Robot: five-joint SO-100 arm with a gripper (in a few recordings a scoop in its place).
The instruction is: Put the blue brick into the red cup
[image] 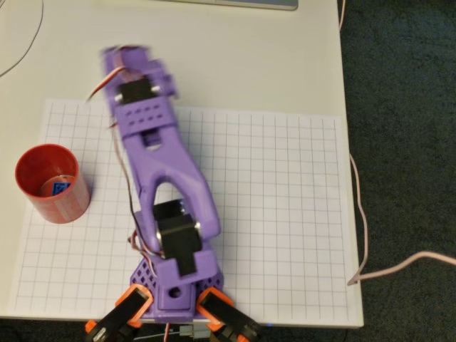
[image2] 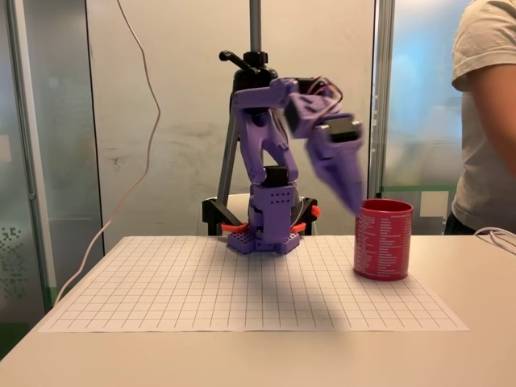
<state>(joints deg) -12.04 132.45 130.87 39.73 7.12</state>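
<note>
Your purple plastic arm (image2: 274,161) reaches out from its base over the white gridded paper mat (image: 285,214). In the fixed view its two-finger gripper (image2: 348,193) hangs blurred, tips pointing down, but the overhead view shows it well away from the round red plastic cup (image2: 384,239). The fingers are together. In the overhead view the small bright-blue plastic brick (image: 60,188) lies inside the cup, on its floor, away from the gripper. A person in a light shirt (image2: 488,105) stands beyond the cup.
</note>
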